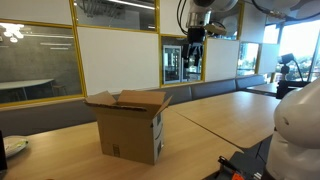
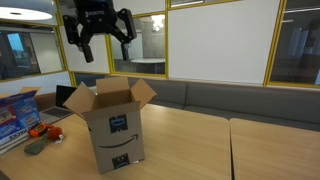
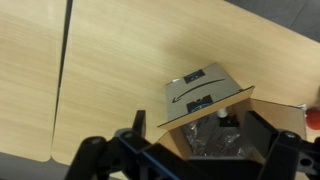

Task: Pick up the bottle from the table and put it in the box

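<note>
The brown cardboard box (image 1: 130, 130) stands with its flaps open on the light wooden table (image 1: 220, 115); both also show in an exterior view, box (image 2: 112, 135) and table (image 2: 190, 140). My gripper (image 2: 98, 40) hangs open and empty high above the box, and shows in an exterior view (image 1: 195, 50) too. In the wrist view the open fingers (image 3: 190, 160) frame the box (image 3: 200, 90) from above. A small whitish thing, which may be the bottle (image 3: 222, 115), lies inside the box beside dark crumpled wrapping. No bottle shows on the table (image 3: 110, 60).
A colourful packet (image 2: 12, 110), a red item (image 2: 45, 130) and a grey object (image 2: 35, 147) lie on the table to one side of the box. A plate (image 1: 12, 148) sits at the table's end. A padded bench (image 2: 240, 100) runs behind the table.
</note>
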Motion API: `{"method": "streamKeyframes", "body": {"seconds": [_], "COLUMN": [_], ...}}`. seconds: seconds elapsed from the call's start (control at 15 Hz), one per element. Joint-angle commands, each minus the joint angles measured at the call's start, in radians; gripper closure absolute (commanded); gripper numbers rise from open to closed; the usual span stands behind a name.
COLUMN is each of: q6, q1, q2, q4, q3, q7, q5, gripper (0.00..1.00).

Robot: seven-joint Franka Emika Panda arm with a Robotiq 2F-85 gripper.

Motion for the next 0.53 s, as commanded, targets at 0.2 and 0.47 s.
{"method": "streamKeyframes", "body": {"seconds": [0.2,0.47], "q6": [-0.103,-0.109], "q1": [0.002,-0.004], "q2": [-0.117,-0.102], "q4": [-0.050,-0.055], "q3": [-0.056,-0.050], "q7": [-0.054,-0.042], "q5": [0.073,0.053], "gripper": [0.00,0.00]}}
